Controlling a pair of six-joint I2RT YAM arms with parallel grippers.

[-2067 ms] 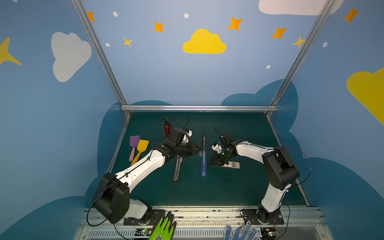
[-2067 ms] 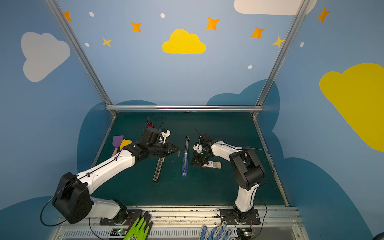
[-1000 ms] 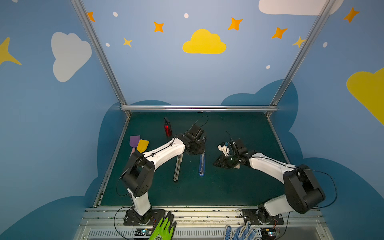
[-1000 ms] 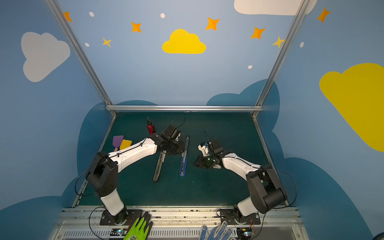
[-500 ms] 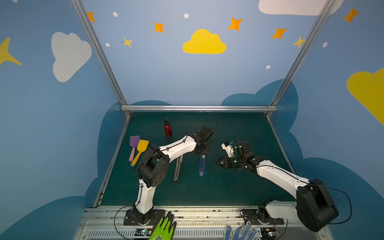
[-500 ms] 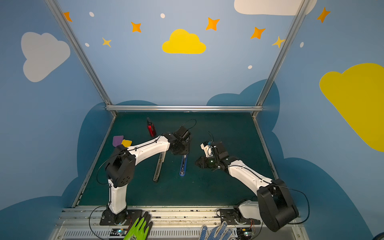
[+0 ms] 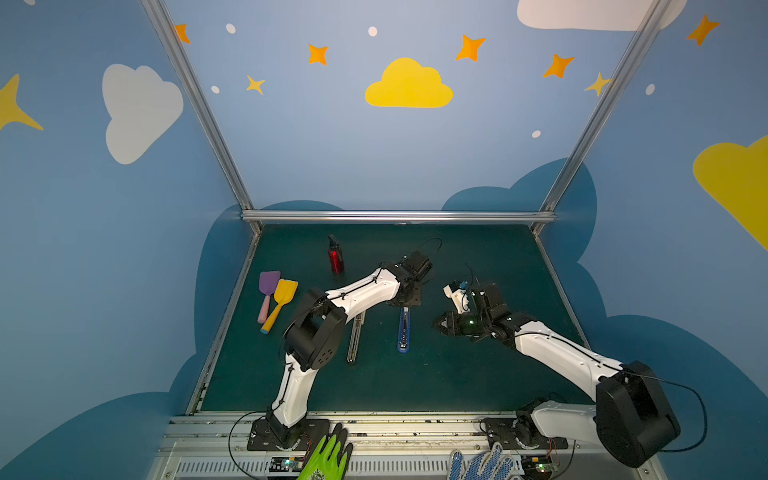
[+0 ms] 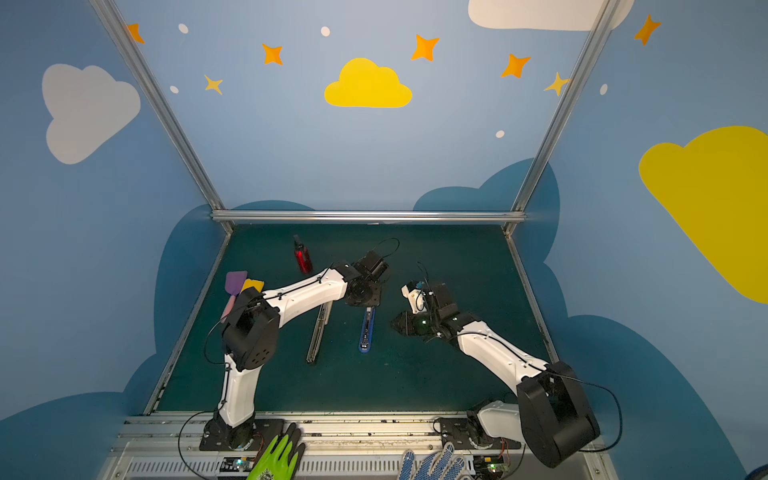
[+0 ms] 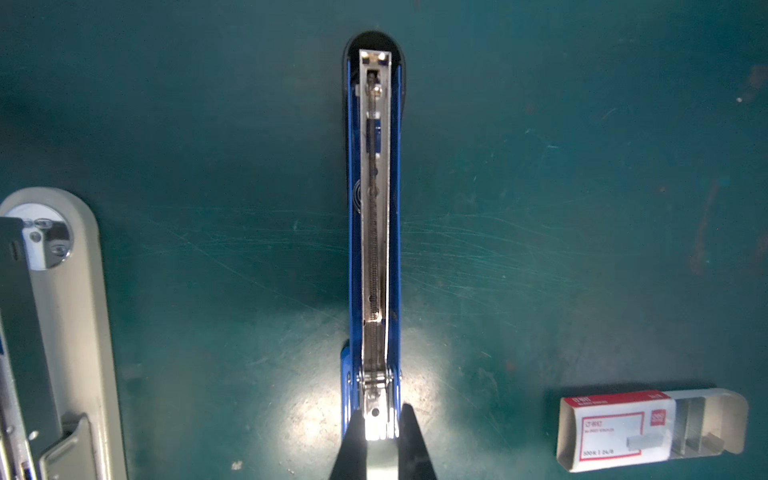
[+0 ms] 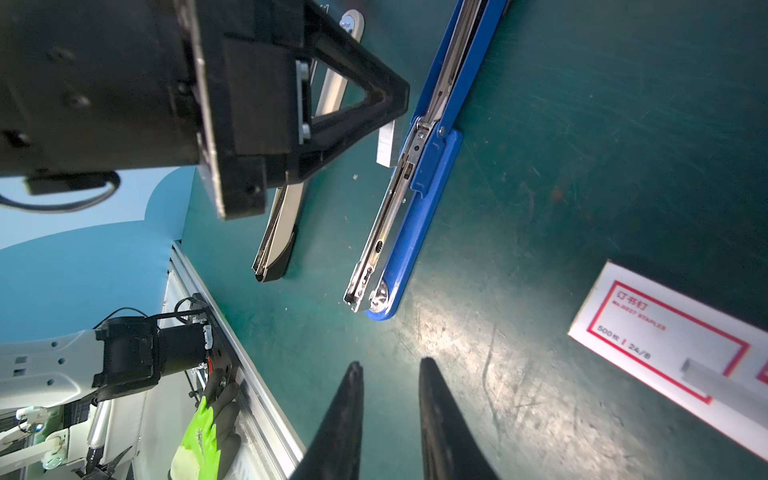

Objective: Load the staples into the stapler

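Item 1: grey metal staple strip (image 10: 385,145), pinched in left claw (image 9: 382,413), at hinge end of blue flat-opened stapler (image 9: 376,232). Right claw (image 10: 390,362) apart, empty, beside stapler. Risk: strip tilted in grip, seats askew, jams or drops.

Glossy blue stapler (image 9: 353,249), shiny metal magazine (image 9: 374,208), matt cardboard staple box (image 9: 602,432), scuffed green mat (image 9: 208,124)

I'm looking into a booth with blue walls (image 7: 332,158) painted with a yellow cloud (image 7: 408,85), a white cloud (image 7: 137,112) and orange stars (image 7: 469,48). Aluminium posts (image 7: 199,112) stand at the far corners, over a scuffed dark green floor mat (image 7: 436,374) and a near metal rail (image 7: 415,430).
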